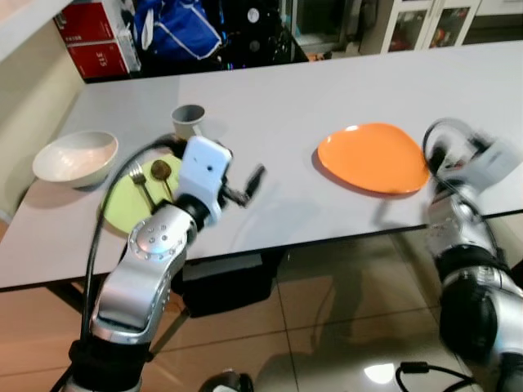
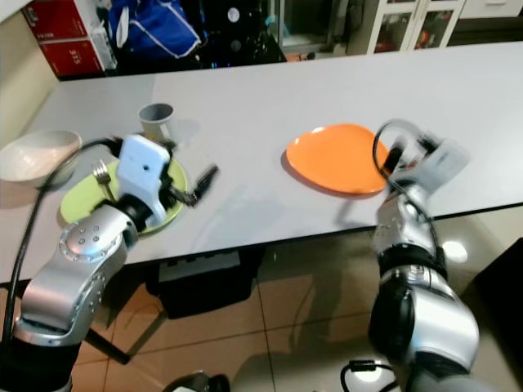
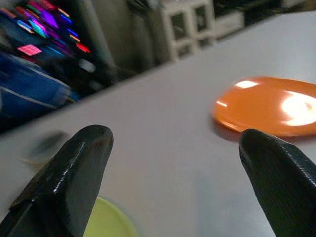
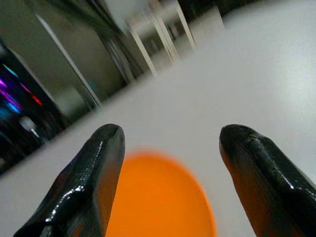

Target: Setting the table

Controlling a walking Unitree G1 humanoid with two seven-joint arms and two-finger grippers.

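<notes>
An orange plate (image 1: 373, 157) lies on the white table (image 1: 278, 106) at the right. At the left, a green plate (image 1: 122, 208) carries a fork (image 1: 140, 184) and a spoon (image 1: 162, 173). Behind it stands a grey cup (image 1: 188, 121), and a white bowl (image 1: 75, 157) sits further left. My left gripper (image 1: 248, 186) hovers over the table just right of the green plate, open and holding nothing. My right gripper (image 4: 173, 136) is at the orange plate's right edge. It is blurred in the eye views but open and empty in its wrist view, with the orange plate (image 4: 158, 197) just ahead.
The table's near edge (image 1: 327, 237) runs across in front of me, with tiled floor below. A dark box (image 1: 229, 286) sits under the table. Red boxes (image 1: 98, 37) and a blue bag (image 1: 176, 33) stand beyond the far edge.
</notes>
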